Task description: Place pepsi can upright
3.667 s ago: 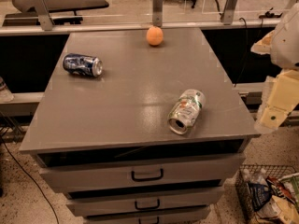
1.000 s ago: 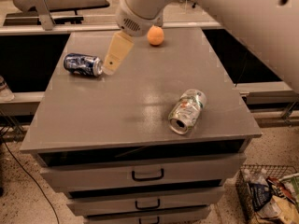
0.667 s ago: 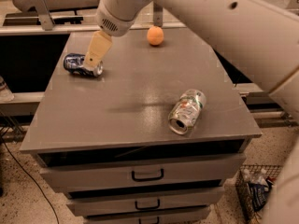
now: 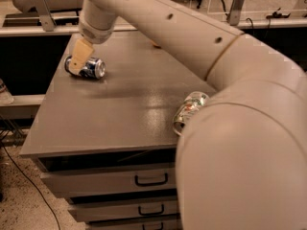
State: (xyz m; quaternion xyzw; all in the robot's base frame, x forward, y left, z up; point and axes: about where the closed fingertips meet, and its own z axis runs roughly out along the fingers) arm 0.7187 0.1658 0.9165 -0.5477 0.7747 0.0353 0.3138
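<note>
The pepsi can [image 4: 92, 68] is dark blue with silver ends and lies on its side at the far left of the grey cabinet top [image 4: 120, 104]. My gripper [image 4: 78, 57] hangs from the tan arm [image 4: 158, 18] and is still above the can's left end, overlapping it in the view.
A green and silver can [image 4: 190, 110] lies on its side near the front right, partly hidden by my arm, which fills the right of the view. Drawers [image 4: 144, 178] are below the top. Benches and rails stand behind the cabinet. A cable lies on the floor at left.
The arm has swung from the right side across the cabinet to the far left. The gripper has come down above the pepsi can's left end. The arm now hides the orange ball.
</note>
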